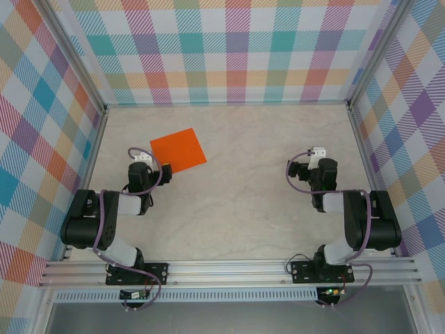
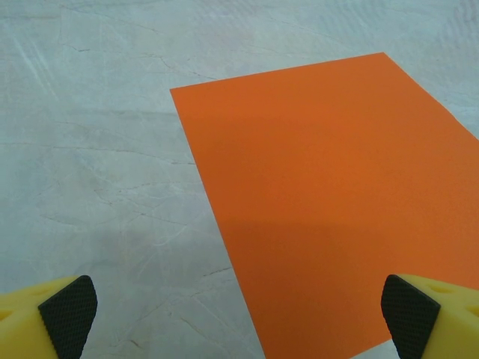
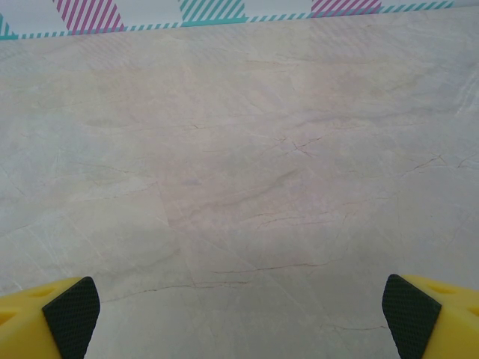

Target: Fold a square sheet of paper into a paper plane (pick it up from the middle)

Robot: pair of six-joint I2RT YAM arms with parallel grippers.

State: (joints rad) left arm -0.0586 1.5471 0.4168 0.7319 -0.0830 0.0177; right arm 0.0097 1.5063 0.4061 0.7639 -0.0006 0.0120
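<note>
The square sheet of paper (image 1: 179, 151) lay flat at ten o'clock on the table (image 1: 264, 209). The left gripper (image 2: 239, 318) hung spread above its near edge, and the right gripper (image 3: 241, 318) was spread at three o'clock. Closing there, off-middle, could merely slide or crumple the thin sheet.

**Q:** Where's the square sheet of paper (image 1: 179, 150) on your feed?

**A:** I see it flat on the table (image 1: 243, 209), around 10 o'clock. The left gripper (image 1: 158, 164) is just beside its 7 o'clock corner. The right gripper (image 1: 306, 167) is out at 3, well apart.
</note>
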